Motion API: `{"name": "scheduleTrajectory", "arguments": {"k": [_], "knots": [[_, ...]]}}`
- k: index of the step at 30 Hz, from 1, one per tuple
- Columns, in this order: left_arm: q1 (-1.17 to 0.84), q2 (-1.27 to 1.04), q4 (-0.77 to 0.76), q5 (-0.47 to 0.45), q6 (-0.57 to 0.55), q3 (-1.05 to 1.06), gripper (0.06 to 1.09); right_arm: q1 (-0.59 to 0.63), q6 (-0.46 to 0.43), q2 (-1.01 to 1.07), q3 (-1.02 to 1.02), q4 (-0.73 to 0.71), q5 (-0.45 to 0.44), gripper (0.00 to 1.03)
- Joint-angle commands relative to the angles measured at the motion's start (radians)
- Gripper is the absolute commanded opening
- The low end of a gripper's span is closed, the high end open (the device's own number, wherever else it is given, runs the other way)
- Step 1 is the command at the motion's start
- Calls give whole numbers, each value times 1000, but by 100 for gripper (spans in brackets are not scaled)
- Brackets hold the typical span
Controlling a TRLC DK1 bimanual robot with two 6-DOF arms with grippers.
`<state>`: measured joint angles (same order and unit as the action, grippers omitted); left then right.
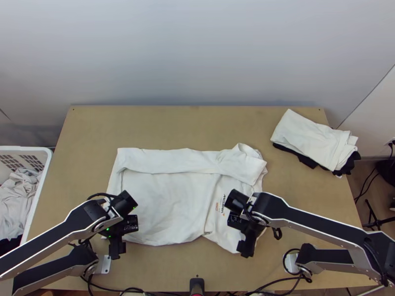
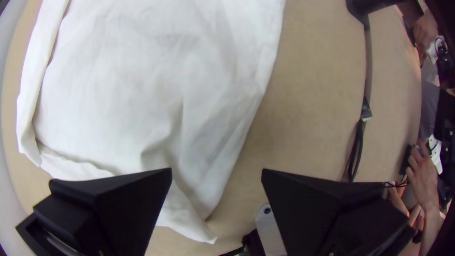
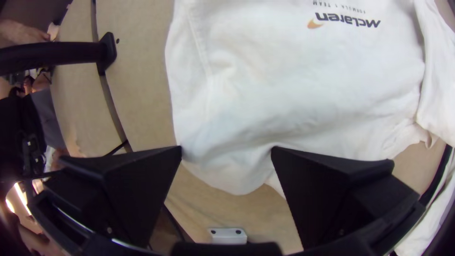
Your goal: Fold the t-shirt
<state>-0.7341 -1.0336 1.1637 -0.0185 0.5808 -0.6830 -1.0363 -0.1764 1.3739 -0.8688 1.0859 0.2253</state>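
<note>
- T-shirt [image 1: 165, 197]: centre of table [image 1: 197, 126], spread, far strip folded over.
- Left gripper [image 2: 217, 171], right gripper [image 3: 226, 148]: table's near side; fingers spread, nothing pinched.
- Probable step: second fold. Next: pinch near edge, carry toward table's far side.

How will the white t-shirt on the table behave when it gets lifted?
The t-shirt will probably hang floppy, since its cloth already lies in soft creases. The strip folded along its far side may slip open, as nothing visible pins it.
</note>
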Motion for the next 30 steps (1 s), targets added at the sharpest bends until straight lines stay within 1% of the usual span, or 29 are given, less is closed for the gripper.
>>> {"name": "scheduleTrajectory", "arguments": {"k": [1, 2, 7, 8, 9, 11, 12, 14, 16, 18, 20, 23, 24, 30], "knots": [[39, -13, -87, 54, 33, 43, 98, -14, 2, 25, 11, -30, -1, 81], [47, -16, -102, 61, 40, 49, 98, -16, 2, 25, 16, -37, -1, 78], [55, -36, -136, 61, 42, 77, 98, -19, 6, 30, 28, -52, -1, 78], [52, -37, -142, 63, 42, 85, 97, -19, 6, 31, 30, -57, -1, 73], [50, -37, -142, 61, 42, 88, 93, -19, 6, 30, 33, -67, -1, 67], [50, -39, -145, 61, 42, 88, 84, -19, 6, 31, 34, -77, -1, 63], [50, -39, -145, 61, 42, 86, 78, -18, 6, 31, 34, -80, -1, 59], [50, -37, -145, 61, 42, 85, 63, -18, 3, 31, 34, -90, -1, 52], [53, -33, -145, 60, 42, 86, 48, -18, -2, 31, 40, -104, -1, 42], [56, -29, -145, 61, 40, 85, 35, -18, -6, 31, 45, -113, -1, 31], [61, -22, -145, 61, 40, 76, 25, -16, -20, 28, 48, -118, -1, 19], [91, -23, -133, 61, 42, 51, 13, -14, -34, 14, 54, -113, 0, 9], [105, -22, -125, 58, 45, 40, 10, -13, -43, 5, 57, -110, 0, 4], [213, -20, -62, 31, 90, -12, 10, 24, -57, -50, 79, -66, 42, 3]]}}
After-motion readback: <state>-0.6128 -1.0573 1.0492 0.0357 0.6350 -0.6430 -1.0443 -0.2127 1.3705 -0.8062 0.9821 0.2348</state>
